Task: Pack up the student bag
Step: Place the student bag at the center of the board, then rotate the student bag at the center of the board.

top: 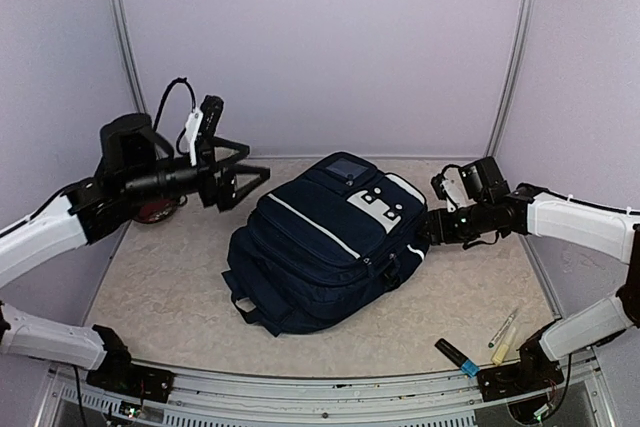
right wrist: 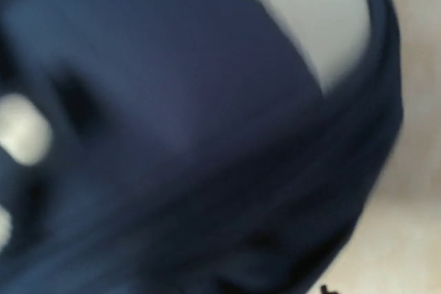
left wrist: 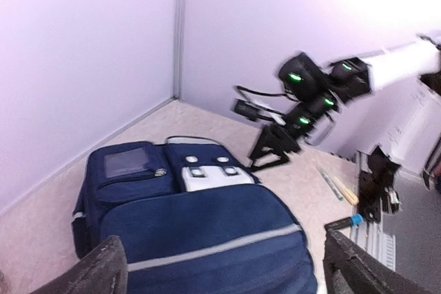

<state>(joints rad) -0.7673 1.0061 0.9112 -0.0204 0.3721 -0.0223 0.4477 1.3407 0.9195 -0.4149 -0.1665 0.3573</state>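
The student bag point(top: 325, 247) lies flat in the middle of the table, navy with a white stripe and a white patch point(top: 378, 202) near its far end. My left gripper point(top: 247, 175) hangs open in the air left of the bag, with nothing between its fingers point(left wrist: 93, 270). In the left wrist view the bag point(left wrist: 207, 239) lies below it. My right gripper point(top: 428, 227) is at the bag's right edge, and its jaws are too dark to read. The right wrist view is a close blur of the bag's navy fabric point(right wrist: 172, 135), with no fingers showing.
A black marker with a blue cap point(top: 457, 357) and two pens point(top: 503, 332) lie near the front right, by the right arm's base. A dark reddish object point(top: 155, 212) sits behind the left arm. Walls close the table at the back and sides.
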